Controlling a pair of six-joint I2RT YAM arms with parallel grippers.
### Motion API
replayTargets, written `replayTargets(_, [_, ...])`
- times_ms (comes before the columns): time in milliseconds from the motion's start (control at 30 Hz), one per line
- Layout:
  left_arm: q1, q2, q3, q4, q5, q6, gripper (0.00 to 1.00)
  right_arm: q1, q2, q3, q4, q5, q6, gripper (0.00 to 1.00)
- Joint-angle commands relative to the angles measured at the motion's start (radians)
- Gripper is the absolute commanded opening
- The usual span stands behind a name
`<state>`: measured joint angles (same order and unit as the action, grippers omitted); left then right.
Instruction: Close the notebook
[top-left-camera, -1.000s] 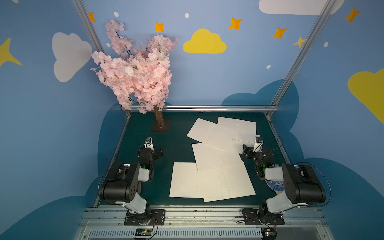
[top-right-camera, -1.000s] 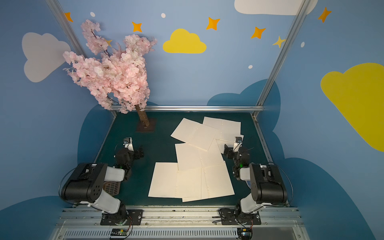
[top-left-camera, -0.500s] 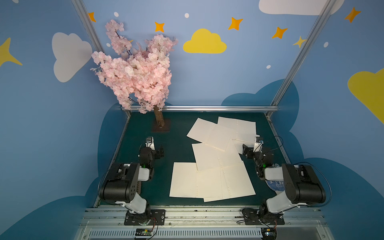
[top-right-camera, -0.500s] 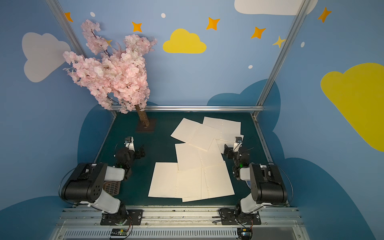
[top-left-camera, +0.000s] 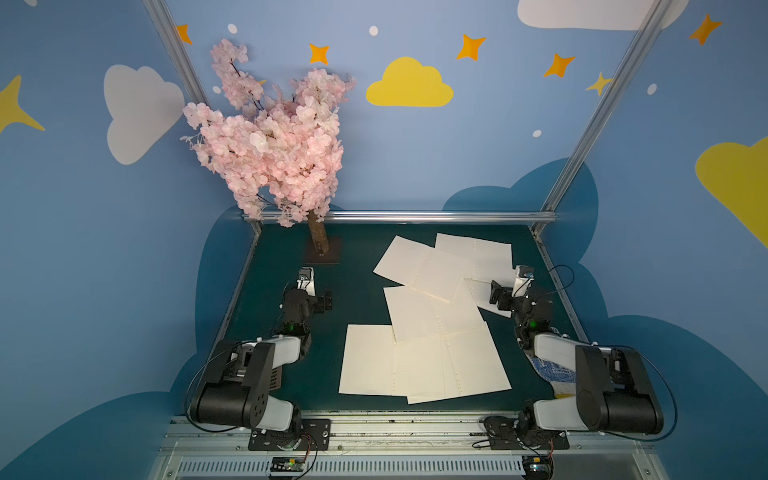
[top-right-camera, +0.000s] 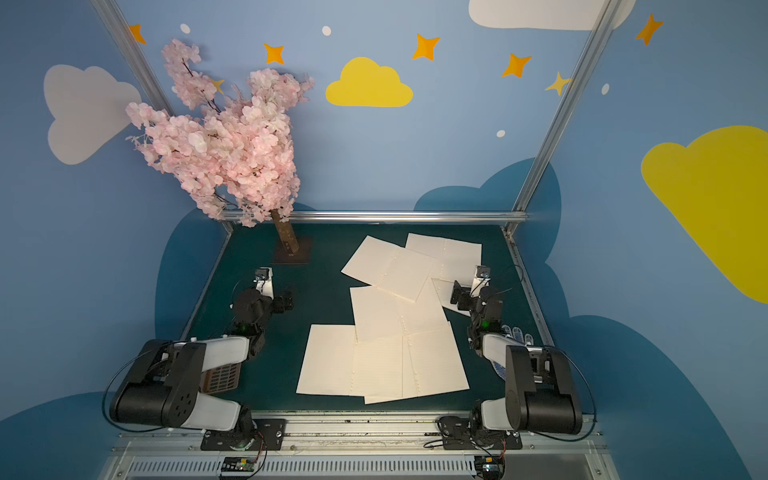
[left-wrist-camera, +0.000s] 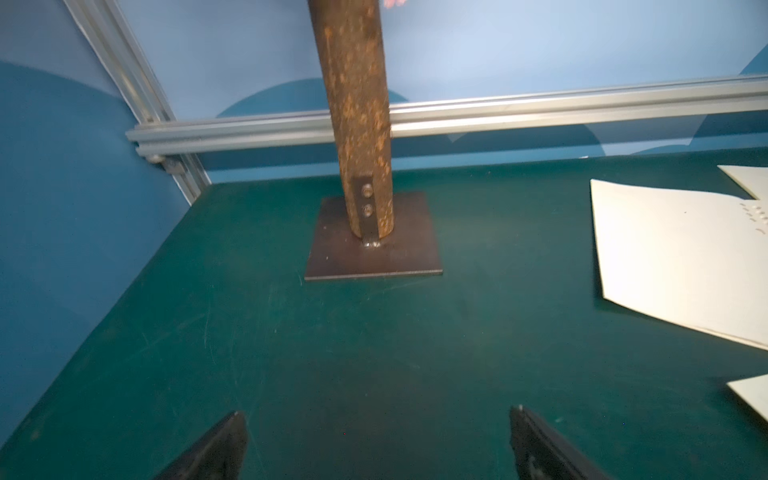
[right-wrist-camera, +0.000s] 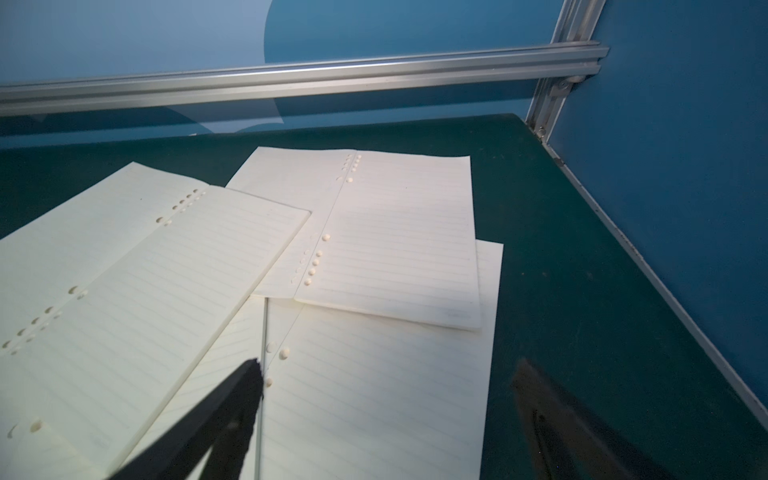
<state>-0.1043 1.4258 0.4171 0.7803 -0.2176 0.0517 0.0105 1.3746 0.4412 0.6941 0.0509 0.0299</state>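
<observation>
**A:** Start with both top views. Where are your notebooks?

**B:** Your open notebooks (top-left-camera: 432, 316) (top-right-camera: 395, 316) lie flat on the green bench (top-left-camera: 361, 307) (top-right-camera: 324, 299). They overlap in a loose chain from the front edge toward the far right corner, and every spread shows its lined pages. The blossom tree (top-left-camera: 274, 145) (top-right-camera: 224, 149) stands at the far left corner.

**A:** And your hands there?

**B:** Your left hand (top-left-camera: 309, 297) (top-right-camera: 268, 299) sits low over bare bench, well apart from the pages and pointing toward the tree. Your right hand (top-left-camera: 517, 297) (top-right-camera: 473, 297) sits at the right side of the pile, over the edge of one spread.

**A:** What about the left wrist view?

**B:** Your left hand's fingers (left-wrist-camera: 224, 444) stand wide apart with only bare bench between them. Ahead, the trunk (left-wrist-camera: 357, 104) rises from its brown base plate (left-wrist-camera: 374, 249). One notebook page (left-wrist-camera: 673, 257) lies off to the side, apart from the plate.

**A:** And the right wrist view?

**B:** Your right hand's fingers (right-wrist-camera: 224, 415) are spread wide and hold nothing. One fingertip hangs over a lined page of the lowest notebook (right-wrist-camera: 374, 395), and the other is over bare bench. Two more open notebooks rest partly on that lowest one, with punched holes running down each spine. You cannot tell here whether the fingertip touches the paper.
</observation>
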Motion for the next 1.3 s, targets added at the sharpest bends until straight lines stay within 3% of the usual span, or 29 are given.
replayTargets(0, [-0.065,-0.069,0.073,-0.166,-0.131,0.053,1.00,0.010,-0.072,0.045,-0.152,0.089,0.038,0.97])
replayTargets(133, [-0.164,-0.131,0.198,-0.379,-0.268,0.052,1.00,0.020,-0.164,0.104,-0.319,0.189,0.109,0.97])
replayTargets(267, [-0.276,-0.130,0.338,-0.528,-0.495,0.007,1.00,0.030,-0.242,0.184,-0.517,0.277,0.231,0.97])
replayTargets(333, [-0.299,-0.116,0.418,-0.640,-0.526,-0.058,1.00,0.035,-0.263,0.260,-0.673,0.310,0.281,0.97])
replayTargets(400, [-0.313,-0.085,0.516,-0.792,-0.543,-0.138,1.00,0.037,-0.269,0.346,-0.821,0.248,0.235,0.97])
replayTargets(467, [-0.320,-0.039,0.615,-0.936,-0.493,-0.149,1.00,0.046,-0.269,0.374,-0.841,0.246,0.221,0.97])
replayTargets(567, [-0.357,0.030,0.686,-0.958,-0.507,-0.141,1.00,0.048,-0.288,0.390,-0.857,0.192,0.220,0.97])
replayTargets(667, [-0.393,0.085,0.729,-0.945,-0.510,-0.145,1.00,0.049,-0.305,0.420,-0.904,0.239,0.272,0.97])
replayTargets(733, [-0.397,0.113,0.775,-0.995,-0.467,-0.194,1.00,0.049,-0.300,0.446,-0.933,0.237,0.266,0.97])
replayTargets(867, [-0.394,0.152,0.830,-1.026,-0.254,-0.179,1.00,0.049,-0.258,0.514,-1.008,0.172,0.270,0.97])
replayTargets(967, [-0.379,0.206,0.901,-1.086,-0.155,-0.203,1.00,0.044,-0.223,0.543,-1.037,0.073,0.296,0.97])
replayTargets(1067, [-0.346,0.274,0.980,-1.151,0.027,-0.197,1.00,0.044,-0.159,0.578,-1.065,-0.025,0.323,0.97])
replayTargets(1267, [-0.306,0.432,1.163,-1.291,0.154,-0.195,1.00,0.046,-0.043,0.595,-1.030,-0.222,0.385,0.97])
